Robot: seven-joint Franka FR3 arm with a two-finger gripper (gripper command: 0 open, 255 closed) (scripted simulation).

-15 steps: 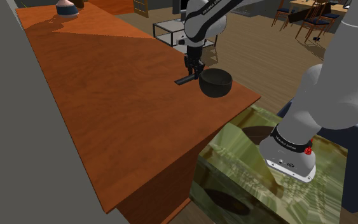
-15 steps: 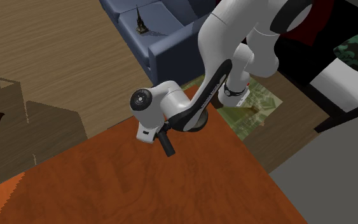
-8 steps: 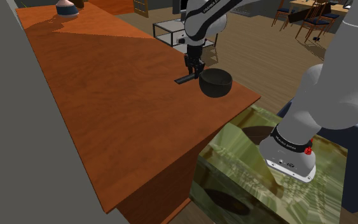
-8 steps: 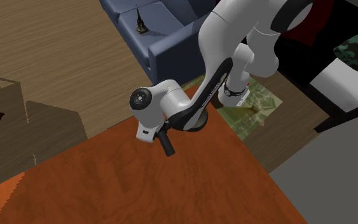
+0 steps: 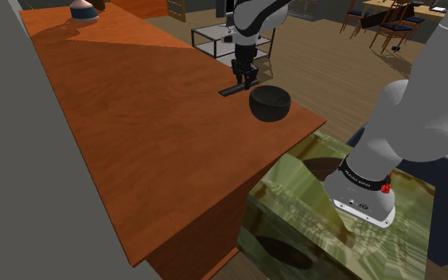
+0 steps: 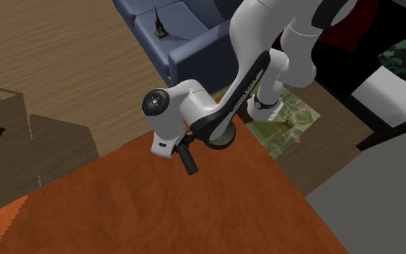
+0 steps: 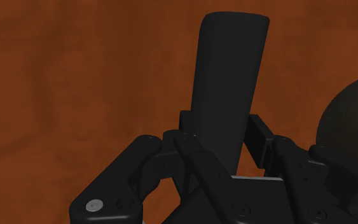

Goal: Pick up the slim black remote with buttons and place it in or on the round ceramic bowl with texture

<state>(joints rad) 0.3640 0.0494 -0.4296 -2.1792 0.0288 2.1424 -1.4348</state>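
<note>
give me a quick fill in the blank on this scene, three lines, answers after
1. The gripper is ____ on the black remote.
2. In the shoulder view the remote hangs to the ____ of the dark bowl.
3. The bowl, standing on the reddish-brown table, has ____ in it.
Missing words: shut; left; nothing

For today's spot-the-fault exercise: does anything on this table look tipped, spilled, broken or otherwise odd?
Nothing stands out. The bowl sits upright on the table, near its corner, and the gripper clasps the remote near one end, beside the bowl.
</note>
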